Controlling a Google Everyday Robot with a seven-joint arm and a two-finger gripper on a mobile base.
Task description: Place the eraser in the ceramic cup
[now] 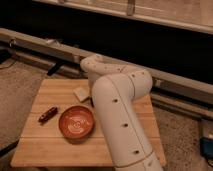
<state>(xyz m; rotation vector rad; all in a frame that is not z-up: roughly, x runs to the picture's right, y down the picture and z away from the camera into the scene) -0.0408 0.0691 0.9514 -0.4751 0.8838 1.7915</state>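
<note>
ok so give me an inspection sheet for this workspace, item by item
surface: wooden table, slatted top
job's things: eraser and ceramic cup not seen; the arm covers the table's right side in the picture
clutter: orange bowl; dark red stick just left of it in the picture; beige block behind it
end effector: not in view, hidden beyond the arm
cables: thin dark ones on the floor at the left edge and by the blue object
surroundings: speckled floor; long pale rail behind the table; blue object at the right edge
</note>
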